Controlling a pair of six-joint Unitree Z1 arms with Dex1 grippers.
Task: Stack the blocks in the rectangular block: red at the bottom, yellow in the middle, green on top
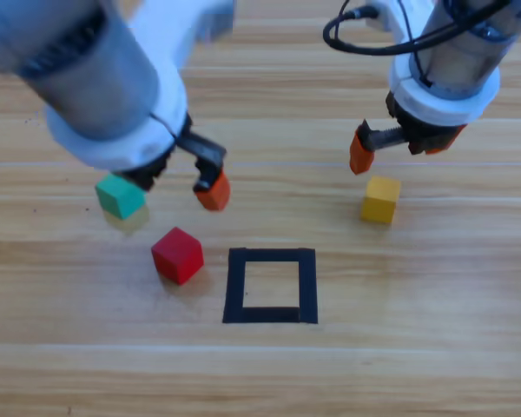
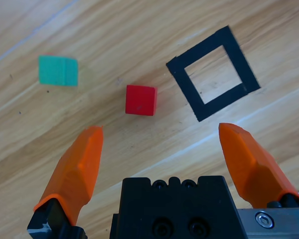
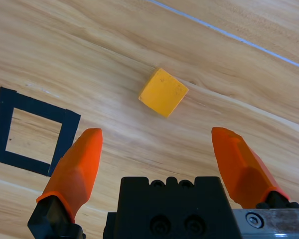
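The red cube [image 1: 177, 254] [image 2: 140, 99] lies just left of the black tape outline [image 1: 235, 285] [image 2: 187, 92], whose wooden centre holds nothing. Farther left sits the teal-green cube [image 1: 120, 195] [image 2: 58, 70]. My left gripper [image 1: 178, 180] [image 2: 162, 130] hangs open above the table, just behind the red cube and beside the green one. At the right, the yellow cube [image 1: 380, 199] [image 3: 163, 92] rests apart from the outline [image 3: 64, 142]. My right gripper [image 1: 404, 148] [image 3: 157, 134] hovers open over the table just behind the yellow cube, holding nothing.
The wooden table [image 1: 417, 365] stretches bare in front of the outline. Both arms come down from the top edge, with a black cable [image 1: 365, 39] looping off the right one.
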